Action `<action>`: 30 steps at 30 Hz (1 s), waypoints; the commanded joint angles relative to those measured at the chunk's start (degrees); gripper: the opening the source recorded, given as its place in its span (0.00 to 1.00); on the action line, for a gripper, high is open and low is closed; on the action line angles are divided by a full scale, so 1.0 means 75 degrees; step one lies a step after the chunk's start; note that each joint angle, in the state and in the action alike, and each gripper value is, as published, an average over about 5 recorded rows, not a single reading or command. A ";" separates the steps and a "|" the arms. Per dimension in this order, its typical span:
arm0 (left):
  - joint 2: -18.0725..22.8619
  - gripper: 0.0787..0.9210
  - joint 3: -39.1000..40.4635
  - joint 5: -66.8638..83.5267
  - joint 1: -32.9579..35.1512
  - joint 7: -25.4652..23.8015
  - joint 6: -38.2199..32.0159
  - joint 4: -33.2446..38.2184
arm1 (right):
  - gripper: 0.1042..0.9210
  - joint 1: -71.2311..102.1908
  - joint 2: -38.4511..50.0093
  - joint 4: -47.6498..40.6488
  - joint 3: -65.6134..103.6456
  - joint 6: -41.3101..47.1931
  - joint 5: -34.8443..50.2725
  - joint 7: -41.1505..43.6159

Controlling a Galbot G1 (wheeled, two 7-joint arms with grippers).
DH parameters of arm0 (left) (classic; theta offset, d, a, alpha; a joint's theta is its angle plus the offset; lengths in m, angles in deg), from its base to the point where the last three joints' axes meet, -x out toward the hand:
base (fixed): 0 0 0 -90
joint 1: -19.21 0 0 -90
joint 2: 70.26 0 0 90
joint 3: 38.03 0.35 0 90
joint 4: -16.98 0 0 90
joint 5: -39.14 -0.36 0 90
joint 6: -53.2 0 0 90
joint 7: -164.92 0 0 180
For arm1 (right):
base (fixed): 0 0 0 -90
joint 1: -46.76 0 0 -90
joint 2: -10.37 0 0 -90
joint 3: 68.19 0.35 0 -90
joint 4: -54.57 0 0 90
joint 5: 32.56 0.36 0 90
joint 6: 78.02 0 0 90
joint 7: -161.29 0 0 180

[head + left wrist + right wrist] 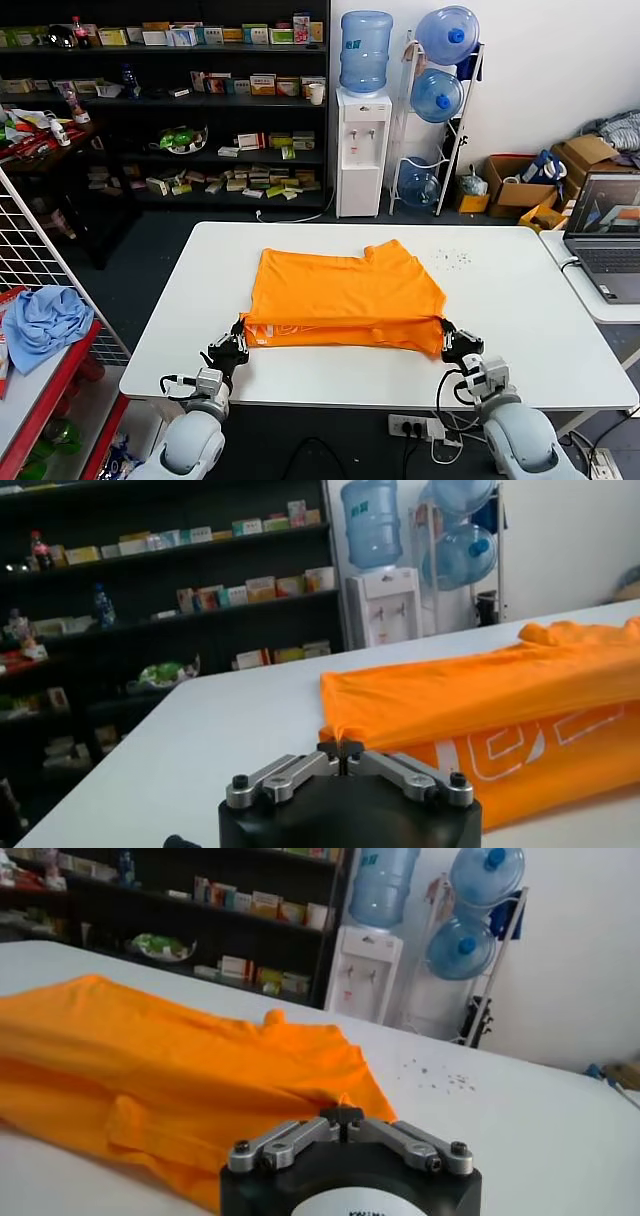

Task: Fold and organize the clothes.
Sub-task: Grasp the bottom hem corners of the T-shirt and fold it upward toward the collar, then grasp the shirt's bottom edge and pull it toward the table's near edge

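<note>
— While I look down from over the robot's head, the orange T-shirt lies on the white table, its near edge doubled over. The left gripper pinches the shirt's near left corner, the right gripper the near right one. How much cloth sits between the tips is too small to tell from here.

— And from the left wrist?

— The left gripper has its fingers pressed together on a small peak of orange cloth. Pale lettering shows on the lower layer, partly covered by the fold and cut off at the edge, so I can't read it.

— The right wrist?

— The right gripper is likewise closed on a tuck of the T-shirt. Its black housing hides the cloth nearest it. Small dark specks dot the table beyond; I can't say what they are.
</note>
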 commanded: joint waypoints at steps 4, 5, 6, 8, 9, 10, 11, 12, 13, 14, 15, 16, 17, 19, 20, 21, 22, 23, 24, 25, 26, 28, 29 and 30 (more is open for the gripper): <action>-0.0105 0.03 0.0678 0.0155 -0.1002 -0.0043 0.0360 -0.0650 | 0.03 -0.1259 0.0121 -0.1099 -0.0493 0.0552 0.0544 -0.0090; -0.0123 0.03 0.0693 0.0161 -0.0978 -0.0067 0.0438 -0.0605 | 0.04 -0.1258 0.0124 -0.1105 -0.0494 0.0601 0.0566 -0.0079; -0.0138 0.03 0.0700 0.0167 -0.0953 -0.0083 0.0507 -0.0566 | 0.06 -0.1255 0.0128 -0.1103 -0.0495 0.0631 0.0578 -0.0065; -0.0177 0.06 0.0680 0.0204 -0.0868 -0.0091 0.0572 -0.0476 | 0.11 -0.1222 0.0149 -0.1050 -0.0497 0.0670 0.0604 -0.0024; -0.0202 0.08 0.0653 0.0243 -0.0812 -0.0080 0.0573 -0.0423 | 0.15 -0.1188 0.0161 -0.0996 -0.0493 0.0675 0.0619 -0.0010; -0.0239 0.11 0.0622 0.0310 -0.0746 -0.0077 0.0579 -0.0360 | 0.19 -0.1136 0.0174 -0.0921 -0.0484 0.0676 0.0634 0.0003; -0.0290 0.15 0.0588 0.0398 -0.0666 -0.0074 0.0588 -0.0287 | 0.22 -0.1065 0.0191 -0.0823 -0.0470 0.0678 0.0651 0.0015; -0.0356 0.18 0.0555 0.0506 -0.0574 -0.0069 0.0599 -0.0180 | 0.25 -0.0953 0.0214 -0.0691 -0.0442 0.0690 0.0672 0.0024; -0.0430 0.21 0.0528 0.0613 -0.0482 -0.0071 0.0616 -0.0072 | 0.29 -0.0835 0.0238 -0.0562 -0.0411 0.0710 0.0690 0.0027; -0.0507 0.25 0.0502 0.0729 -0.0387 -0.0072 0.0636 0.0045 | 0.33 -0.0696 0.0267 -0.0420 -0.0377 0.0744 0.0710 0.0030; -0.0592 0.28 0.0477 0.0850 -0.0291 -0.0070 0.0659 0.0181 | 0.36 -0.0548 0.0307 -0.0265 -0.0339 0.0812 0.0731 0.0035; -0.0673 0.31 0.0454 0.0964 -0.0196 -0.0067 0.0680 0.0313 | 0.40 -0.0394 0.0349 -0.0113 -0.0298 0.0899 0.0749 0.0039; -0.0738 0.35 0.0433 0.1062 -0.0119 -0.0059 0.0704 0.0425 | 0.43 -0.0263 0.0388 0.0014 -0.0260 0.1002 0.0756 0.0040; -0.0849 0.41 0.0391 0.1270 0.0015 -0.0024 0.0756 0.0628 | 0.51 -0.0002 0.0457 0.0259 -0.0160 0.1204 0.0747 0.0025; -0.0878 0.46 0.0376 0.1358 0.0062 -0.0003 0.0780 0.0696 | 0.54 0.0105 0.0472 0.0340 -0.0101 0.1269 0.0737 0.0005; -0.0898 0.49 0.0365 0.1441 0.0098 0.0016 0.0805 0.0762 | 0.57 0.0206 0.0480 0.0410 -0.0038 0.1318 0.0726 -0.0022; -0.0910 0.52 0.0359 0.1509 0.0123 0.0030 0.0825 0.0805 | 0.61 0.0289 0.0479 0.0461 0.0024 0.1343 0.0716 -0.0050; -0.0908 0.56 0.0360 0.1550 0.0139 0.0036 0.0839 0.0833 | 0.64 0.0361 0.0473 0.0493 0.0081 0.1365 0.0710 -0.0083; -0.0902 0.59 0.0366 0.1574 0.0154 0.0038 0.0850 0.0854 | 0.68 0.0429 0.0466 0.0521 0.0138 0.1391 0.0707 -0.0118; -0.0892 0.62 0.0376 0.1584 0.0160 0.0035 0.0856 0.0863 | 0.72 0.0485 0.0462 0.0537 0.0182 0.1417 0.0703 -0.0147; -0.0881 0.66 0.0387 0.1589 0.0159 0.0033 0.0859 0.0860 | 0.75 0.0528 0.0459 0.0543 0.0214 0.1443 0.0702 -0.0169; -0.0849 0.72 0.0410 0.1610 0.0128 0.0033 0.0867 0.0802 | 0.82 0.0586 0.0452 0.0532 0.0252 0.1496 0.0706 -0.0198; -0.0833 0.76 0.0418 0.1627 0.0102 0.0037 0.0869 0.0744 | 0.84 0.0592 0.0442 0.0505 0.0256 0.1514 0.0712 -0.0200; -0.0815 0.79 0.0422 0.1650 0.0068 0.0043 0.0871 0.0677 | 0.85 0.0589 0.0425 0.0467 0.0251 0.1528 0.0716 -0.0197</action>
